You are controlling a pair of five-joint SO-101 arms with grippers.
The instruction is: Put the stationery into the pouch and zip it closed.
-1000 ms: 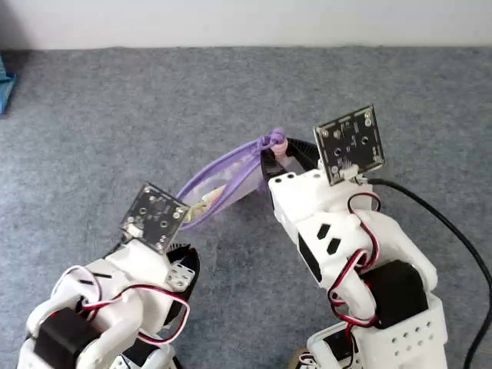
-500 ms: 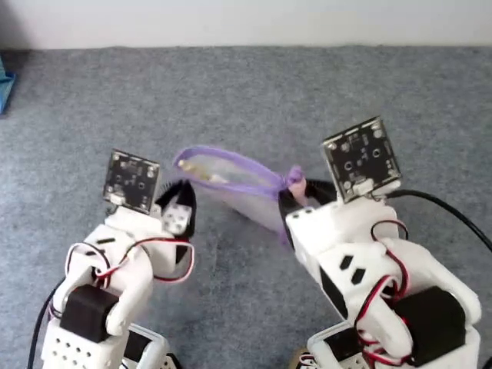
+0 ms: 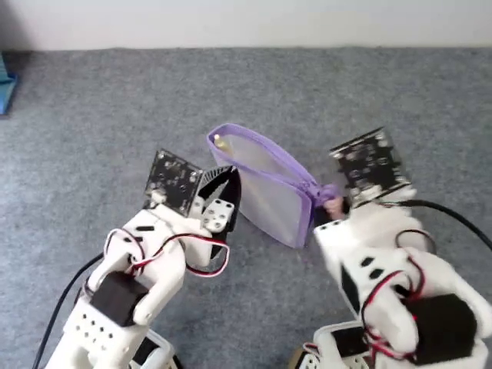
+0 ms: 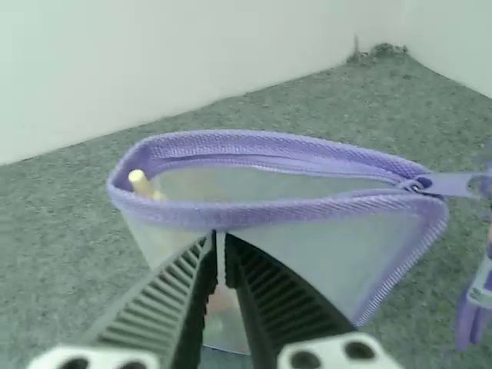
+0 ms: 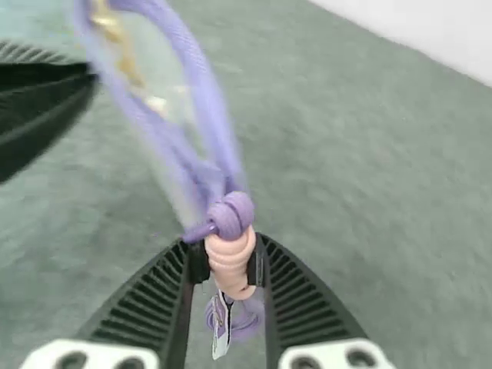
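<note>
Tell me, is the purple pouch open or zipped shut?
Open. The pouch has its purple zipper edges bowed apart, the slider sits at one end, and a pale stick shows inside.

the pouch sits between the two arms, over the mat. the left gripper is at the pouch's left side, pinching its wall below the rim. the right gripper is at the pouch's right end, clamped on the pull cord. a stationery piece lies inside the pouch, at the end away from the cord.

Grey carpet below a plain white wall
</note>
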